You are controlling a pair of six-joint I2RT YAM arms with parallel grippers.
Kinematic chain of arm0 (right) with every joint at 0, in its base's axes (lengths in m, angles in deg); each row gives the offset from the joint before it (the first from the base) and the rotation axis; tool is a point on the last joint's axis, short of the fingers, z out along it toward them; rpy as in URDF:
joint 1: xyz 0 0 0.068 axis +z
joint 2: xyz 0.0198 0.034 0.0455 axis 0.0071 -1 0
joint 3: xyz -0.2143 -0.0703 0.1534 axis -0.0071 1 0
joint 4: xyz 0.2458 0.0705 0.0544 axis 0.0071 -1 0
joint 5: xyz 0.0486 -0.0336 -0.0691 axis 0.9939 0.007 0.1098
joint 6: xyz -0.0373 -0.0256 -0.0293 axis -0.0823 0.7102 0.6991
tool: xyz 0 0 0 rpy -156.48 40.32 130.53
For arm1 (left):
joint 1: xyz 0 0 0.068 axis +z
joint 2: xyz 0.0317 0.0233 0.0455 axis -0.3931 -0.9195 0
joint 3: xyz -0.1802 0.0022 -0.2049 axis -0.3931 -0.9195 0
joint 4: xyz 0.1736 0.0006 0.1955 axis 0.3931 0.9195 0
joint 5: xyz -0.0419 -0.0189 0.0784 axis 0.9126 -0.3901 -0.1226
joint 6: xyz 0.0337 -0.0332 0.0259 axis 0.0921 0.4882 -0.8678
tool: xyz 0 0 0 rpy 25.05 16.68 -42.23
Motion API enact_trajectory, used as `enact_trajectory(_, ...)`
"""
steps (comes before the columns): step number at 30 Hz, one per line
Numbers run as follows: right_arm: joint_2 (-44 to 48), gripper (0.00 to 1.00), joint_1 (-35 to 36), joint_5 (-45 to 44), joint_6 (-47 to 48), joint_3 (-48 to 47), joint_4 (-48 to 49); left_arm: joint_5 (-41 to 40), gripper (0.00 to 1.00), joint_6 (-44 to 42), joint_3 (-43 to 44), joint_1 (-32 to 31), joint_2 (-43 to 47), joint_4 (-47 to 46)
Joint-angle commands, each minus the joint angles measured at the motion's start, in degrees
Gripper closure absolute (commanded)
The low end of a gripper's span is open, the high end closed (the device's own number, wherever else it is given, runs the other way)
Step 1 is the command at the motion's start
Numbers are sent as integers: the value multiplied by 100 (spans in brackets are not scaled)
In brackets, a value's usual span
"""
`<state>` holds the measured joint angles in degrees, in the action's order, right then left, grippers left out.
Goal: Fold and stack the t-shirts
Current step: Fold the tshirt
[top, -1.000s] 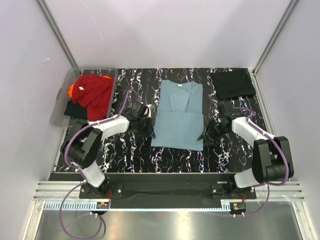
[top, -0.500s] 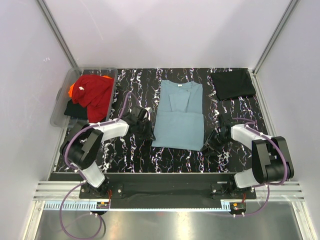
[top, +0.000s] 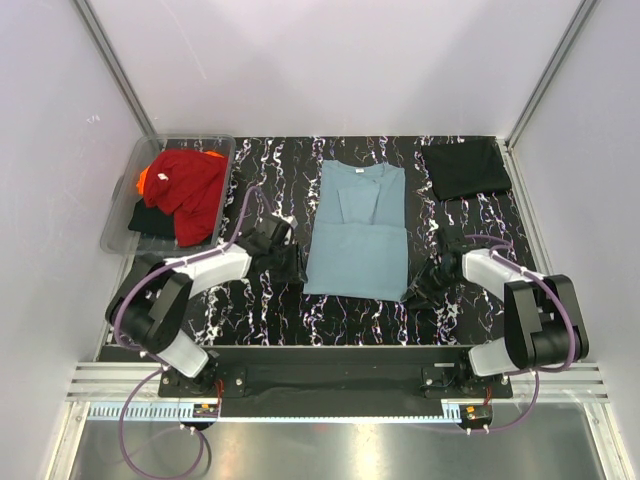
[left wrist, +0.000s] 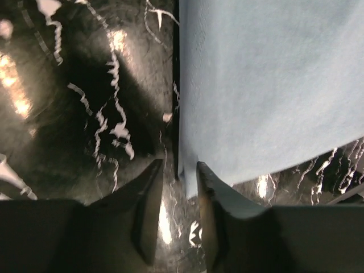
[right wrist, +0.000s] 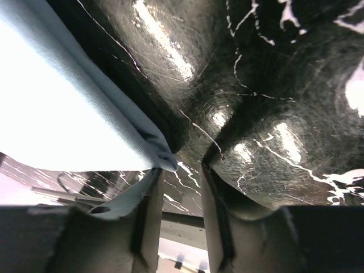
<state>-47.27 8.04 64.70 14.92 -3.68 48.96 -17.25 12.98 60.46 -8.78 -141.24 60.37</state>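
A dusty teal-blue t-shirt (top: 357, 232) lies flat in the middle of the table with its sides folded in. My left gripper (top: 296, 272) sits low at its near left corner. In the left wrist view the jaws (left wrist: 179, 173) stand apart, and the teal corner (left wrist: 189, 181) lies between the fingertips, against the right finger (left wrist: 209, 193). My right gripper (top: 415, 290) is at the near right corner. Its jaws (right wrist: 181, 170) are also apart, with the teal hem (right wrist: 162, 156) touching the left finger's tip. A folded black t-shirt (top: 467, 168) lies at the back right.
A clear plastic tub (top: 118, 225) stands at the back left, holding red (top: 190, 180), orange (top: 146, 178) and black (top: 150, 218) shirts. The black marbled table (top: 250, 310) is walled by white panels on three sides.
Both grippers have slid toward the near edge along the teal shirt's sides, down to its near corners. The left gripper's jaws have come apart.
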Motion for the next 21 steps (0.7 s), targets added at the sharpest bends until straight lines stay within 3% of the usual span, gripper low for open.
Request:
enact_trajectory(1, 439, 59, -19, -147, -576, 160, 231, -193, 61, 109, 15, -7, 552, 224)
enact_trajectory(3, 676, 57, -19, -199, -789, 301, 319, 18, 57, 266, -99, -7, 675, 93)
enact_trajectory(12, 766, 53, -19, -385, -1449, 521, 600, 642, 54, 838, -837, -7, 457, -953)
enact_trajectory(21, 678, 61, -19, -577, -1475, 636, 768, 431, 53, 865, -1031, -86, 439, -998)
